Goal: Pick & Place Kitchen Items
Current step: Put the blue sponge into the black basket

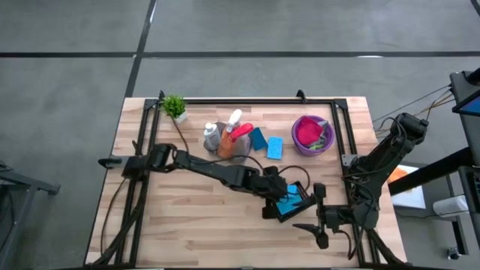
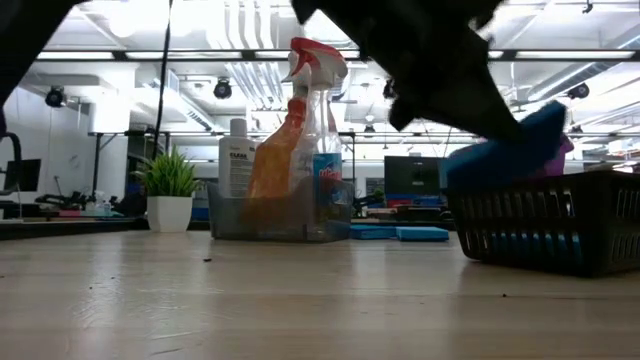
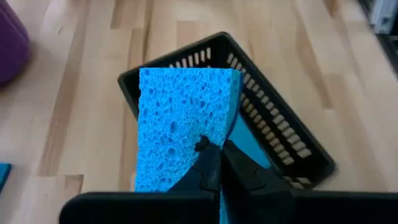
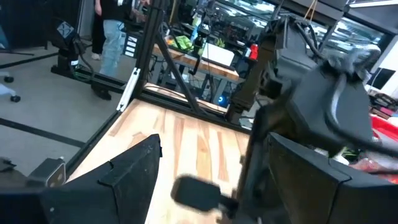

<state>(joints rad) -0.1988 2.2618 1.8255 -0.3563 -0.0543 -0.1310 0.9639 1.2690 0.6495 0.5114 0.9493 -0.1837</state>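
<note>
Sponges: four (two [image 1: 257, 139] [image 1: 275, 147] on table, one in basket), one [image 3: 183, 124] clamped in left pincer [image 3: 214, 163] over basket [image 3: 292, 146].

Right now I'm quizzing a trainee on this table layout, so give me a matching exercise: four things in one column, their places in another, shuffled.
Things:
1. blue porous sponge
2. magenta cloth
3. small green potted plant
4. pink-trigger spray bottle

Places:
A. far left corner of the table
B. in the purple bowl
C. in the shut left gripper, over the black slotted basket
D. in the clear bin

Pairs: 1-C, 2-B, 3-A, 4-D
</note>
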